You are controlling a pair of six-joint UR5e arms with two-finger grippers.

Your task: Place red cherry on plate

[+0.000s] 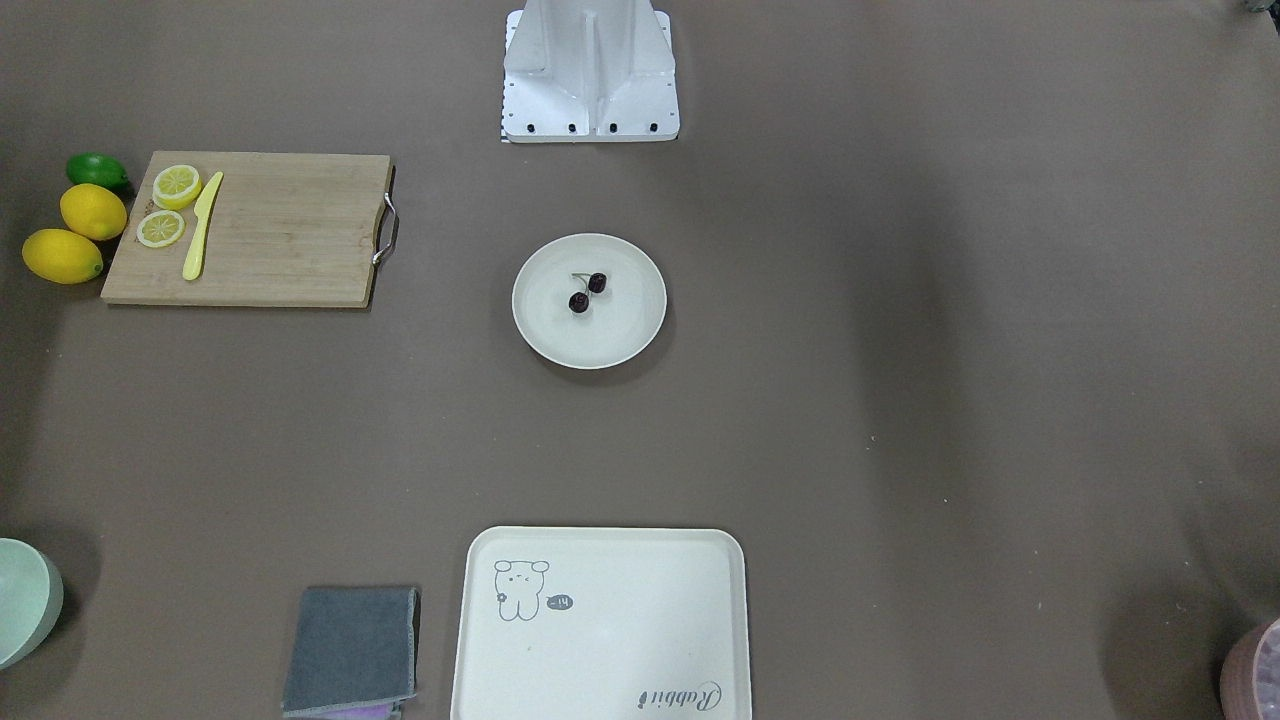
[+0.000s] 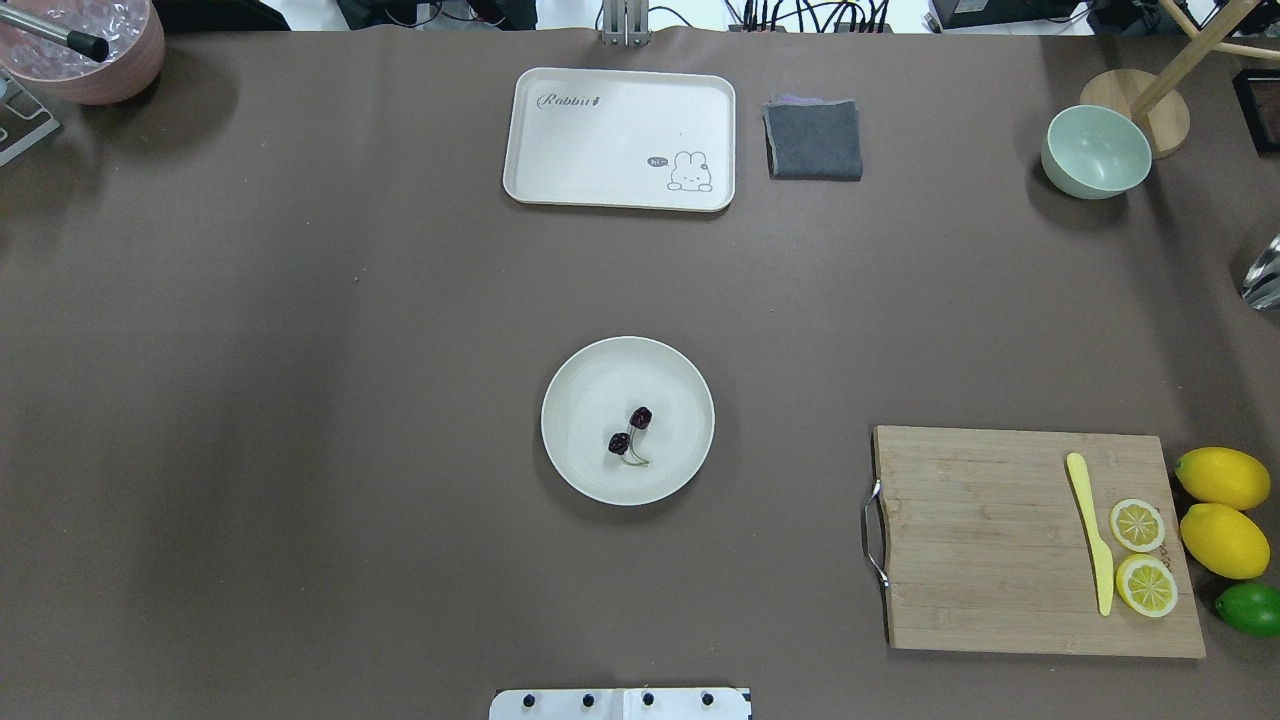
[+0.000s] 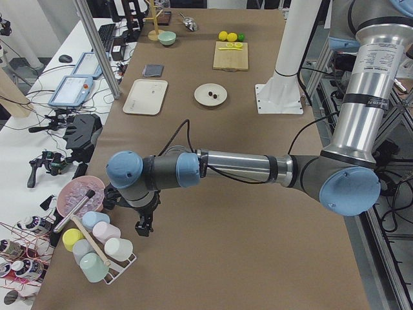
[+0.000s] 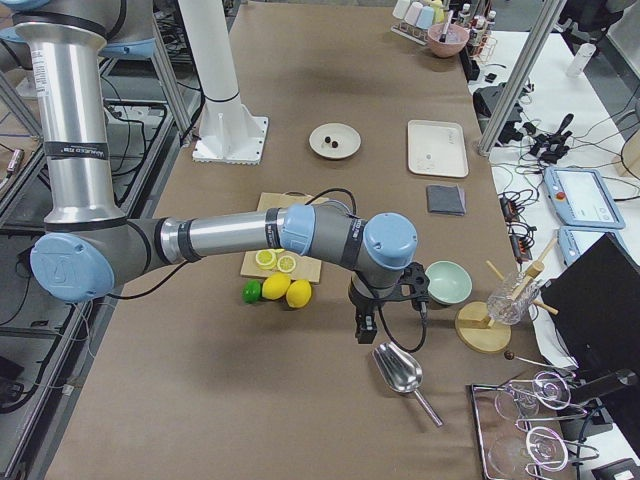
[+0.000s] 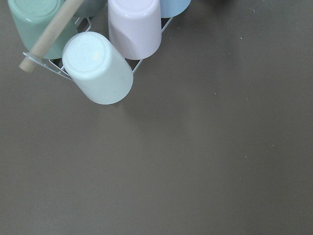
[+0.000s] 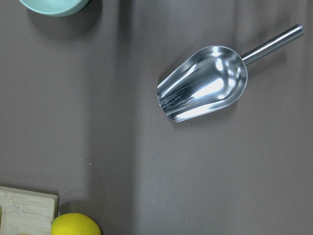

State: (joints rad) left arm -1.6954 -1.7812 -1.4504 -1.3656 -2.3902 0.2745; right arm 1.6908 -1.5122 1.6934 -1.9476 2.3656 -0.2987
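Note:
The red cherry (image 2: 630, 432), a pair of dark glossy fruits joined by thin stems, lies inside the round cream plate (image 2: 585, 385) at the table's middle; it shows the same way in the front-facing view, cherry (image 1: 587, 292) on plate (image 1: 625, 338). Neither gripper is near it. My left gripper (image 3: 143, 226) hangs low at the table's left end beside a rack of cups, and I cannot tell whether it is open or shut. My right gripper (image 4: 365, 330) hangs at the opposite end near a metal scoop; I cannot tell its state either.
A cream rabbit tray (image 2: 560, 180) and a grey cloth (image 2: 814, 140) lie at the far side. A wooden cutting board (image 2: 990, 540) holds lemon slices and a yellow knife (image 2: 1091, 530), with lemons (image 2: 1222, 478) and a lime beside it. A pale green bowl (image 2: 1096, 152) stands far right.

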